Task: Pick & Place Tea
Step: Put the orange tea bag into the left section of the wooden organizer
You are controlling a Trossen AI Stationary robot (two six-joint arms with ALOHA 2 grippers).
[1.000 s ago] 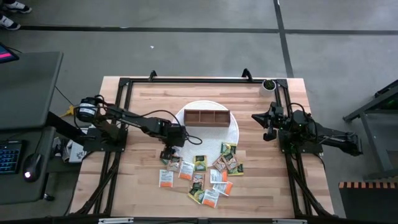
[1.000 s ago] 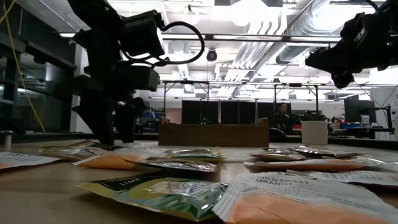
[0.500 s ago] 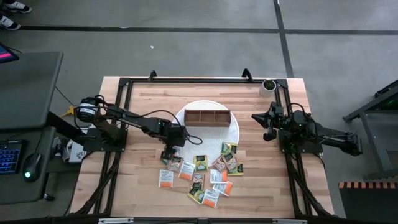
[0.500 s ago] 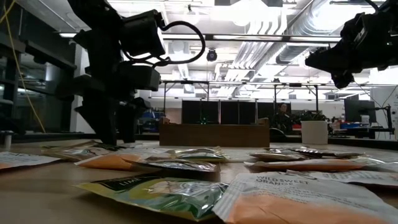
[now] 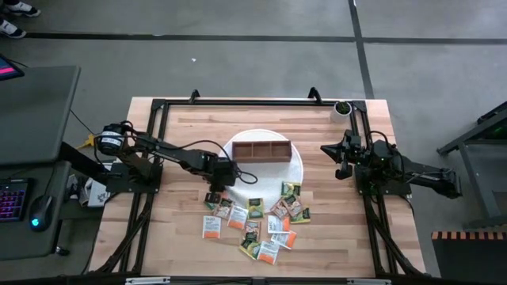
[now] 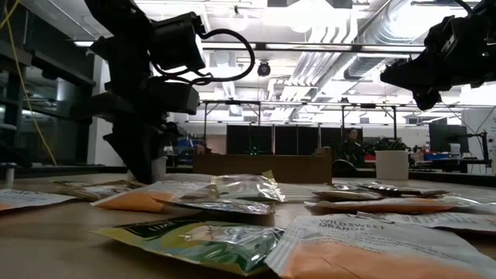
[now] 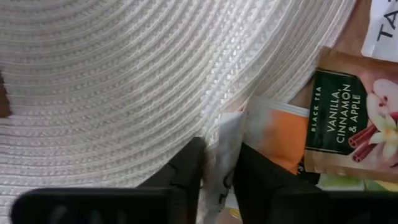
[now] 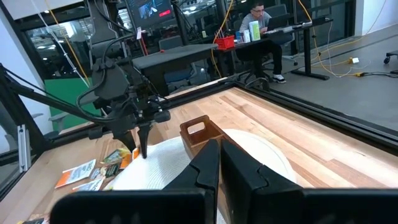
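Observation:
Several tea packets [image 5: 257, 218], green, orange and white, lie flat on the wooden table near its front edge. My left gripper [image 5: 214, 196] stands over the heap's far left corner, at the rim of a round white woven mat [image 5: 295, 170], and is shut on a white-and-orange tea packet [image 7: 273, 134]. A brown wooden three-compartment box [image 5: 263, 150] rests on the mat. My right gripper [image 5: 339, 162] hangs shut and level above the table's right side, far from the packets. My left gripper pinches the white edge [image 7: 231, 134] of the white-and-orange packet between its two fingers. The fingers point steeply down from above. That edge stands up between them, while the orange part [image 7: 283, 137] lies lower beside the mat's rim.
A black vanilla, cinnamon and apple packet [image 7: 348, 124] lies right beside the held one. A small white pot [image 5: 342, 107] stands at the far right corner. A black frame [image 5: 158, 111] borders the table on its left, far and right sides.
My left gripper has shut on the packet without shifting place. In the low view its two fingers, apart before, now stand together. A glossy packet beside them has tipped, one edge now raised off the table.

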